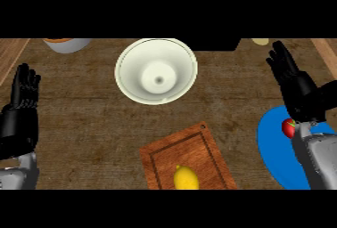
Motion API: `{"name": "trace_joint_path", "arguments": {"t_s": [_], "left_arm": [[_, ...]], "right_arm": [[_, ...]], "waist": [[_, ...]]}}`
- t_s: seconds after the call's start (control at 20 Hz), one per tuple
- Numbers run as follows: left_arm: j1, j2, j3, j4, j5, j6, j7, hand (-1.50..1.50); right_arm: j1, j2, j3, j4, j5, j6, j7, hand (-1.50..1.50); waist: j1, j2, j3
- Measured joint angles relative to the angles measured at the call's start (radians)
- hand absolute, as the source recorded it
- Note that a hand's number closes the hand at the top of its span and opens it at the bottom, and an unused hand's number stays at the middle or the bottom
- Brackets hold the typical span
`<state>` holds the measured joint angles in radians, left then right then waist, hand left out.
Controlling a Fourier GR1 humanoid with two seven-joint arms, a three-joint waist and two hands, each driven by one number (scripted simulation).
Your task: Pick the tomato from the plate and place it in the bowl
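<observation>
Tomato [287, 128] is the thing to fetch, and going left to right sets out where it lies. At nine o'clock the left robot hand [21, 100] rests released near the edge, fingers straight and up, well apart from everything. At twelve o'clock, near the middle of the desk [85, 120], stands the white bowl [157, 71], holding nothing. At six o'clock a wooden board [187, 160] carries a lemon [186, 177]. At three to four o'clock lies the blue plate [271, 147], with the tomato on it, half hidden beside the right forearm. The right robot hand [289, 73] is released, fingers straight, and sits beyond the tomato, toward one o'clock. Judged from this, the right robot hand is far nearer; the tomato lies back toward six o'clock from its fingertips, so it must draw back before closing.
</observation>
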<state>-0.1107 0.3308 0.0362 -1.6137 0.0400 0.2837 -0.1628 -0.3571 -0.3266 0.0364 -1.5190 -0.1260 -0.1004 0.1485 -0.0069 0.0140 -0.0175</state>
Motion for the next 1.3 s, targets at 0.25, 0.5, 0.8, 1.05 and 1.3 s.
{"name": "trace_joint_path", "arguments": {"t_s": [0.25, 0.5, 0.8, 1.05, 1.3], "left_arm": [[0.002, 0.012, -0.002, 0.041, 0.01, -0.025, 0.059, 0.0], [0.019, 0.021, -0.009, 0.073, 0.032, -0.056, 0.13, 0.0], [0.025, 0.032, -0.01, 0.074, 0.057, -0.087, 0.2, 0.0], [-0.019, 0.04, -0.012, 0.076, 0.063, -0.11, 0.258, 0.0], [-0.019, 0.033, -0.014, 0.053, 0.058, -0.126, 0.285, 0.0]], "right_arm": [[-0.044, -0.107, -0.03, -0.048, -0.143, 0.284, -0.146, 1.5], [-0.016, -0.353, -0.045, -0.033, 0.009, 0.444, -0.261, -1.5], [0.197, -0.522, -0.166, 0.139, 0.111, 0.557, -0.7, -1.5], [0.257, -0.612, -0.211, 0.331, 0.214, 0.518, -0.934, -1.5], [0.168, -0.667, -0.201, 0.454, 0.25, 0.512, -0.958, -1.5]], "waist": [[0.004, -0.007, 0.017], [-0.021, -0.004, 0.017], [-0.026, -0.007, 0.023], [-0.002, -0.009, 0.021], [0.015, -0.01, 0.019]]}}
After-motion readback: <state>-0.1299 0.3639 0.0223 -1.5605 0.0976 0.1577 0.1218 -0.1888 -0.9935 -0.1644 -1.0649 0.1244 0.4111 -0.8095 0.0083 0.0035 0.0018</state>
